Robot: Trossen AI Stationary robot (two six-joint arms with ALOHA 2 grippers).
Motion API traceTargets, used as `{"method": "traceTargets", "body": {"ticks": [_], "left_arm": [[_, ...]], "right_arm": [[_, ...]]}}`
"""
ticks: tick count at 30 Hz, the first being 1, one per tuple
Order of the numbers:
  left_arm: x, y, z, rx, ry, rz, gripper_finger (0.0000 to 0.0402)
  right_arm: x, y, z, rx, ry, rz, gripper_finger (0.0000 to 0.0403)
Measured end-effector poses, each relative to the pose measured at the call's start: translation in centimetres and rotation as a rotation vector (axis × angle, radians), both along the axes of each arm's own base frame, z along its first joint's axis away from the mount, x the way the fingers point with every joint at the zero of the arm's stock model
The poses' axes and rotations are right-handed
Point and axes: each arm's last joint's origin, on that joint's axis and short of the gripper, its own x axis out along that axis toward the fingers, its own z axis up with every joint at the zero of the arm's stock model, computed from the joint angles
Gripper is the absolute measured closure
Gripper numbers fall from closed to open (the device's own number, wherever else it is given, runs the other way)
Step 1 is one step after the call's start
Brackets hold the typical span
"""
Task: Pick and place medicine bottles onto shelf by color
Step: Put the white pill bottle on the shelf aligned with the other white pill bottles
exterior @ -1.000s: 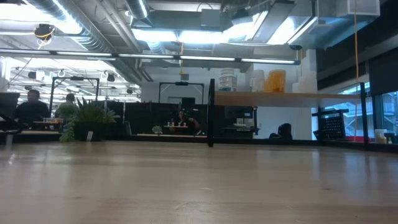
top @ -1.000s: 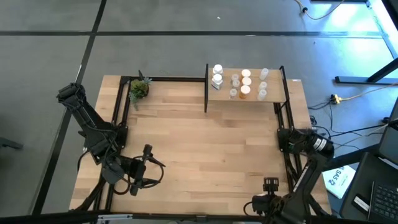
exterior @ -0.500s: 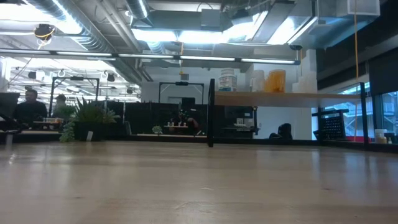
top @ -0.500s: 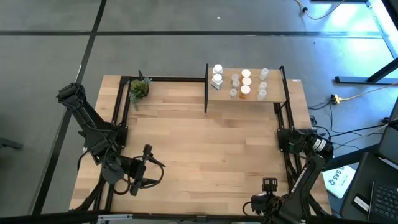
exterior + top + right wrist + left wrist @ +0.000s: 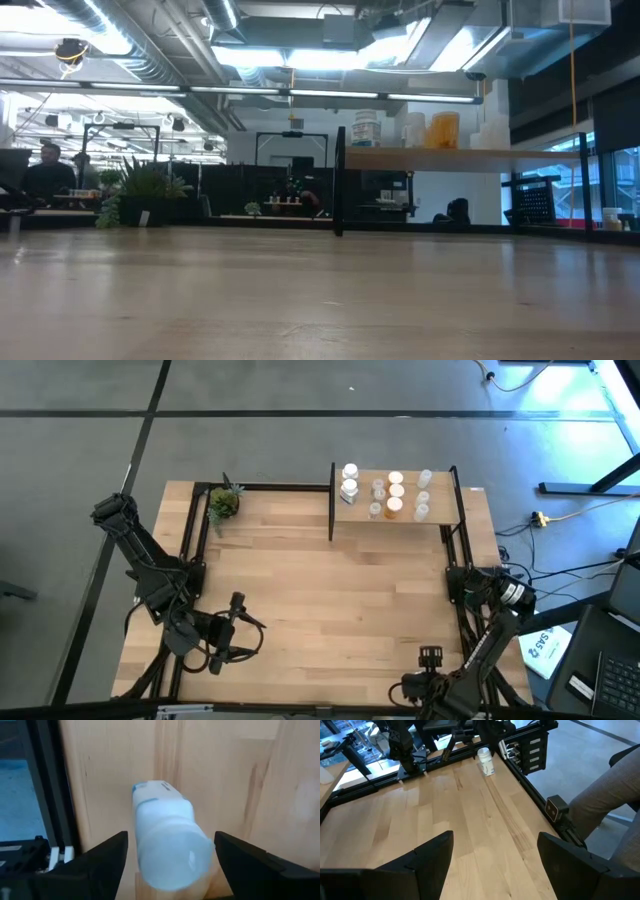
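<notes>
Right end effector (image 5: 167,857), fingers spread, straddles a white bottle (image 5: 167,837) on the counter (image 5: 330,595), apparently aligned for pickup. Left end effector (image 5: 492,857) idles open; other bottles stand grouped on the shelf (image 5: 440,512).

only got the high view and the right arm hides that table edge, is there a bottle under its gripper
observer: yes, the right wrist view shows a white bottle between the right gripper's open fingers.
operator: standing or tipped
observer: the left wrist view shows it upright on the table, beside the black frame.
operator: left gripper holding anything
observer: no, the left gripper is open over bare wood.
</notes>
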Motion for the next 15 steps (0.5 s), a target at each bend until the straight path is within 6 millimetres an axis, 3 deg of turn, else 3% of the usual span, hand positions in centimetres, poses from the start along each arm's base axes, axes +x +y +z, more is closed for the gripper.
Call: {"method": "traceTargets", "body": {"ticks": [4, 15], "left_arm": [[0.00, 0.00, 0.00, 0.000, 0.000, 0.000, 0.0118], [-0.01, 0.02, -0.03, 0.003, 0.002, 0.000, 0.0118]], "right_arm": [[0.10, 0.07, -0.62, 0.018, -0.021, 0.020, 0.0117], [0.20, 0.06, -0.65, 0.024, -0.024, 0.024, 0.0200]]}}
